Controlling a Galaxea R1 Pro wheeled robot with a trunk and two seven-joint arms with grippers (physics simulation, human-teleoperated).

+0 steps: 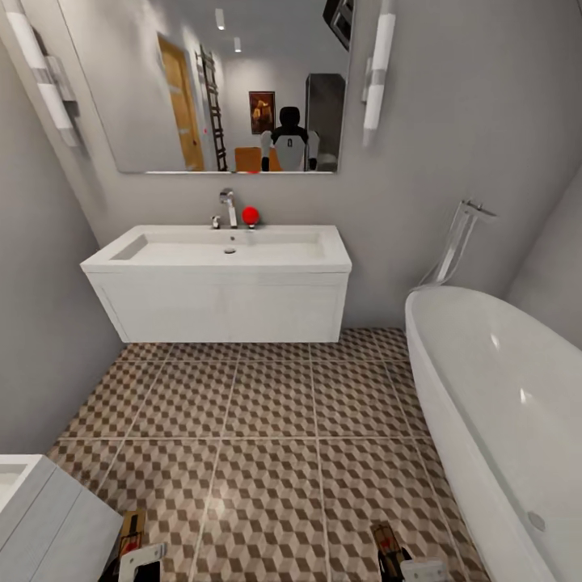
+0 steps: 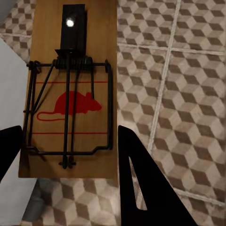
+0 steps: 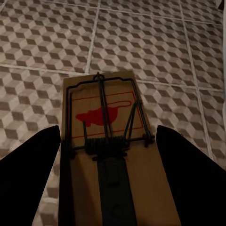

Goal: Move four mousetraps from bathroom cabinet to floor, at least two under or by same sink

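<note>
A mousetrap (image 2: 68, 89) fills the upper left of the frame: a brown wooden board with a red mouse printed on it, red lines above and beneath, and a dark wire bar and spring across it. A black plate with a bright spot runs to the board's top edge. Two dark fingers (image 2: 141, 183) rise from the bottom, one at lower centre-right and one just showing at the left edge, with the board's lower end between them. Cube-patterned bathroom floor (image 2: 188, 94) tiles spread to the right. A pale white surface (image 2: 12, 141) sits along the left edge.
</note>
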